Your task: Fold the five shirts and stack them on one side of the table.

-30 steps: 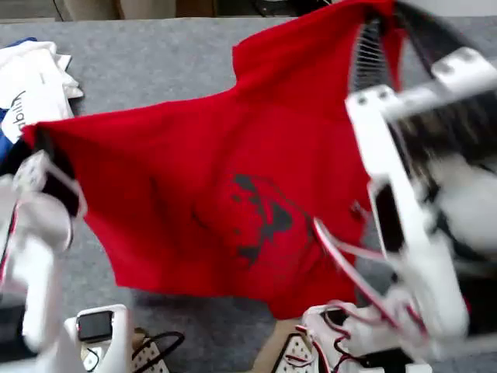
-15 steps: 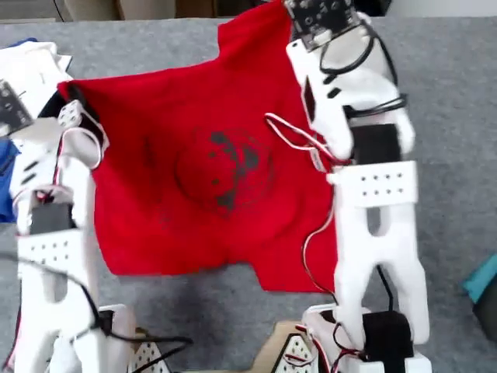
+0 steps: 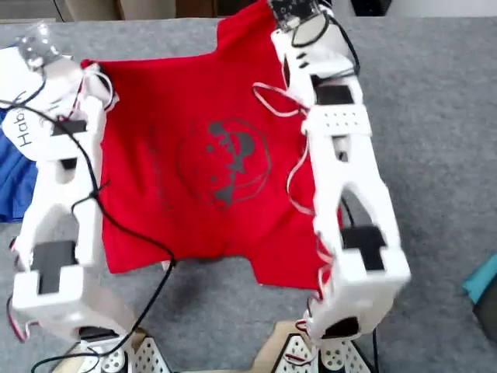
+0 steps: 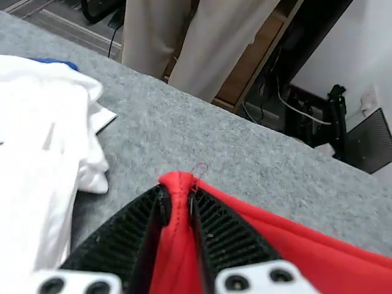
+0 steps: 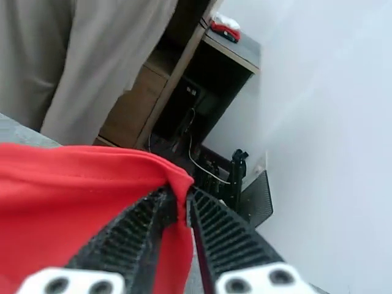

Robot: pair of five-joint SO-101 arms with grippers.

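Right pincer [image 5: 184, 205] clamped on red shirt [image 5: 67, 202] edge; shelf [image 5: 229, 43] behind.

Shirts on the tabletop [image 3: 435, 116]: one red shirt [image 3: 202, 171] at the centre, one blue shirt [image 3: 12, 186] at 9 o'clock, and one white bundle [image 4: 43, 153] at 10 o'clock; how many shirts are in that bundle cannot be told. Two arms, a left arm [image 3: 58, 179] and a right arm [image 3: 342, 155]. Two end effectors, the left end effector [image 4: 177, 205] and the right end effector [image 5: 182, 205]. One teal object [image 3: 483, 284] at 4 o'clock.
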